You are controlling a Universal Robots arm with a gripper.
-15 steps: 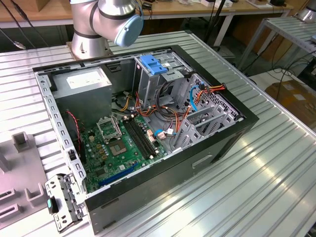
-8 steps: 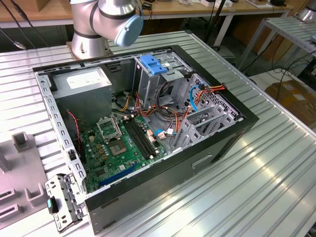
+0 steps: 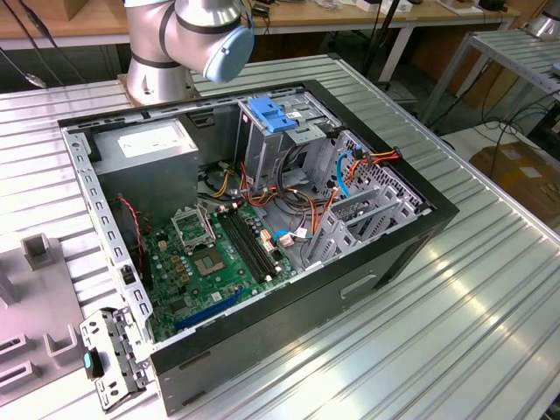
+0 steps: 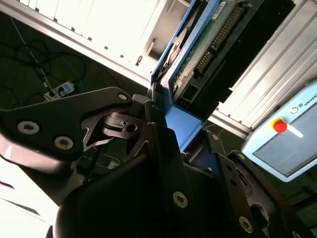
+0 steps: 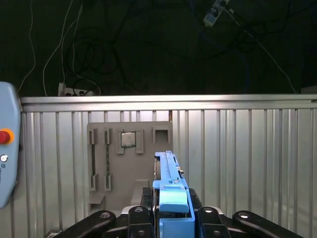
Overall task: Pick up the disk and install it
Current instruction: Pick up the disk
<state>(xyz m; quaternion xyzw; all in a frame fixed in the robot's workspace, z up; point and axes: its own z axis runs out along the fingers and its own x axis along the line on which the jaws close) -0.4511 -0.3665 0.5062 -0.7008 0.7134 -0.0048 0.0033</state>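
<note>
Gripper (image 5: 171,210) clamps the disk (image 5: 166,168) — (seen edge-on).

On the table (image 3: 437,350): computer case (image 3: 262,350), open side up; arm base (image 3: 157,79) behind it; loose bracket (image 3: 114,363) just beside its near corner, at the exterior view's left. In the case: motherboard (image 3: 210,262) on the floor; power supply box (image 3: 149,144) in the rear corner at the exterior view's left; drive cage (image 3: 262,144) upright beside that box, toward the exterior view's right. In the gripper (image 5: 171,215): disk (image 5: 171,183), edge-on between its fingers, a fixture plate (image 5: 129,163) on the table beyond.
</note>
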